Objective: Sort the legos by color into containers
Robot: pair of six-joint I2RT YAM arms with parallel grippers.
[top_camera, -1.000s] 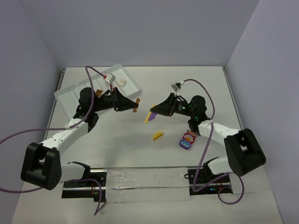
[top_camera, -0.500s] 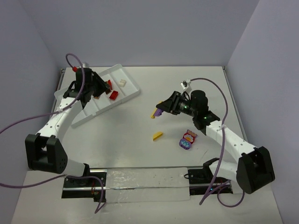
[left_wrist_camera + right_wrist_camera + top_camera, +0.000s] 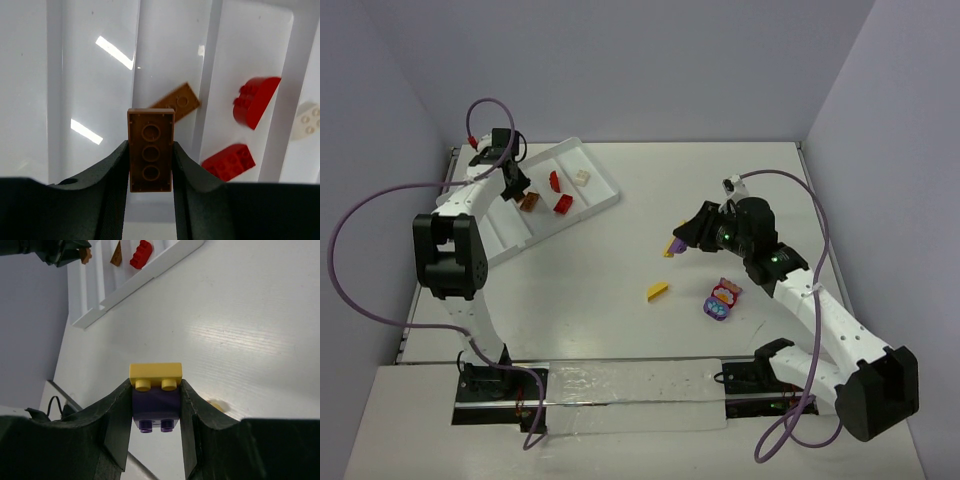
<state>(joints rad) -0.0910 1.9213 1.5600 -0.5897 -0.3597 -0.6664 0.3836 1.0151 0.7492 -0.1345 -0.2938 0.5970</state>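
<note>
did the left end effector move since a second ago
Yes. The left end effector, shut on a brown brick, swung leftward and farther back, ending over the white tray.

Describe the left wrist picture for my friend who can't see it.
The left gripper holds a brown lego above the white tray. In the tray lie another brown lego, two red legos and a white one.

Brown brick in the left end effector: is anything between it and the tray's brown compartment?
Nothing visible. The held brick hangs over the tray, with only bare floor under it; another brown brick lies just beyond, reds one compartment over.
</note>
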